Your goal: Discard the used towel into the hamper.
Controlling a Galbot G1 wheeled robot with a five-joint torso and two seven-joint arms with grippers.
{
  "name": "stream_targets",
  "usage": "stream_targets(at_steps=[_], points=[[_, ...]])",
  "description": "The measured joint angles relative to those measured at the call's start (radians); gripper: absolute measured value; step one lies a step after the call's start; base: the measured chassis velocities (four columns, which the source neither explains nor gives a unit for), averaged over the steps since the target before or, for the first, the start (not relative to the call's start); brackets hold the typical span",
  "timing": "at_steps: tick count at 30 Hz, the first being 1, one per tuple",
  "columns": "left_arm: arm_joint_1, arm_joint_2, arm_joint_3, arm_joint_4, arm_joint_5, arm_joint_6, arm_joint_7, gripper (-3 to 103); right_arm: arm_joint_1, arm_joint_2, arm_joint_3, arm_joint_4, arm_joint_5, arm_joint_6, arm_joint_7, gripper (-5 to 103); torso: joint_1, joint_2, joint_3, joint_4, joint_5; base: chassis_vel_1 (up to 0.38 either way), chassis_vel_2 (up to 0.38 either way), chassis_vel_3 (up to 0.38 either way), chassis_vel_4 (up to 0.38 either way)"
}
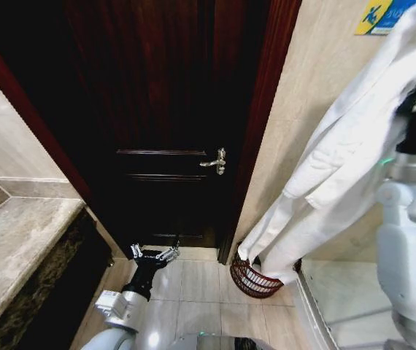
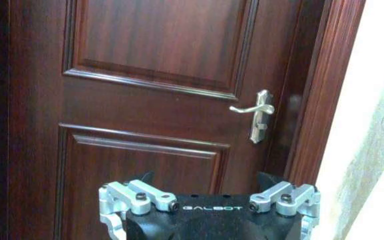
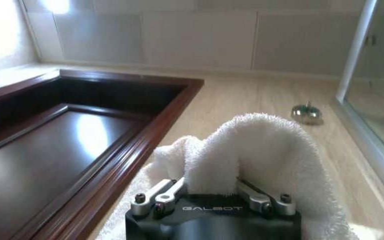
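A long white towel (image 1: 339, 160) hangs from the upper right down along the tiled wall. Its lower end reaches the rim of the hamper (image 1: 248, 281), a small dark reddish open-weave basket on the floor beside the door frame. In the right wrist view my right gripper (image 3: 209, 187) is shut on a fold of the towel (image 3: 259, 145), which bulges over its fingers. My left gripper (image 1: 153, 254) is held low in front of the door, left of the hamper. It stands open with nothing in it, as the left wrist view (image 2: 205, 182) also shows.
A dark wooden door (image 1: 164, 109) with a silver lever handle (image 1: 215, 162) faces me. A stone counter (image 1: 18, 240) runs along the left. A glass shower partition (image 1: 339, 306) stands at lower right. Pale floor tiles (image 1: 193, 299) lie between counter and hamper.
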Motion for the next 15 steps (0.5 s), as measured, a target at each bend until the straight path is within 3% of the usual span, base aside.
stream_targets(at_steps=[15], points=[[0.0, 0.0, 0.0, 0.0, 0.0, 0.0, 0.0, 100, -0.183, 0.08, 0.051, 0.062, -0.012, 0.027, -0.014, 11, 0.0, 0.0, 0.0, 0.0, -0.0001, 0.0, 0.0, 0.0, 0.0]])
